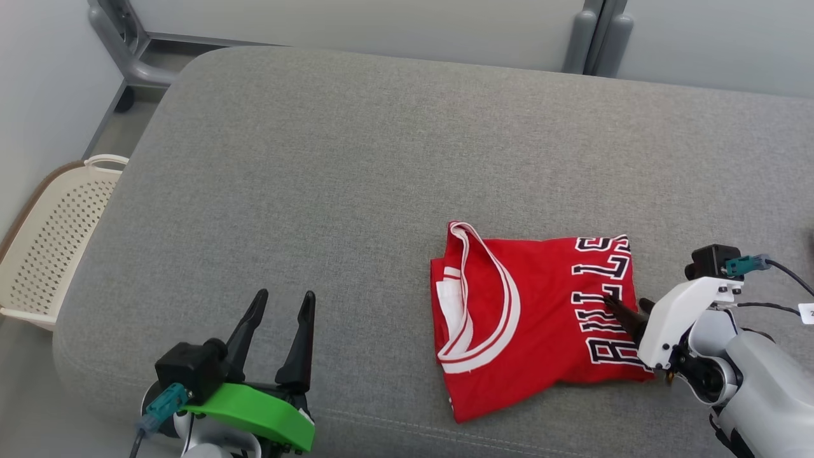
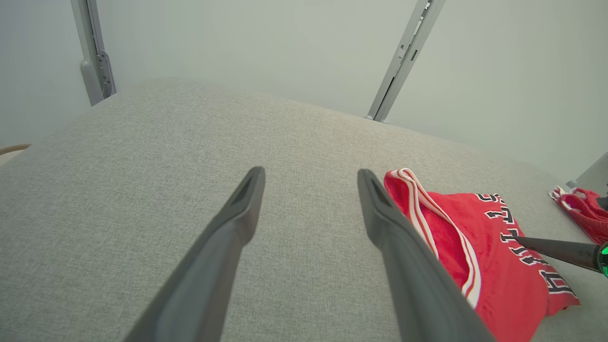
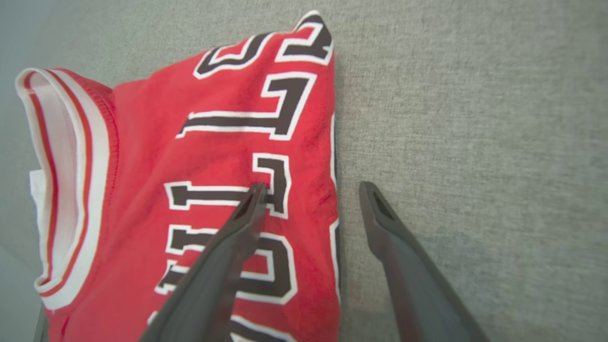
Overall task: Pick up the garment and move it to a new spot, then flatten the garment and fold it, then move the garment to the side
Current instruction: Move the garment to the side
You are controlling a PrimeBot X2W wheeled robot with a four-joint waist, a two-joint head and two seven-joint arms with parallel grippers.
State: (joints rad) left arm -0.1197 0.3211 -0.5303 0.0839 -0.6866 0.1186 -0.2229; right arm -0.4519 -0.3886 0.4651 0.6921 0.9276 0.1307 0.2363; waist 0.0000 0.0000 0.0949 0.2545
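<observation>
Head view: red jersey (image 1: 540, 305) lies folded, lettering up, perhaps slightly rumpled; both jaws spread, empty.

Left gripper (image 1: 285, 296): long dark tapered fingers (image 1: 299, 343), bright green bracket (image 1: 254, 413), teal connector (image 1: 159, 406) at its seven o'clock. Right gripper (image 1: 626, 305): white casing (image 1: 677, 315), teal plug (image 1: 743, 264), black cables (image 1: 792, 275).

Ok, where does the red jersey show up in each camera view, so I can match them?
Head view: red jersey, lower right of centre.
Left wrist view: red jersey at the lower right.
Right wrist view: red jersey across the left half.
Shared landmark: its white-striped neckline.
</observation>
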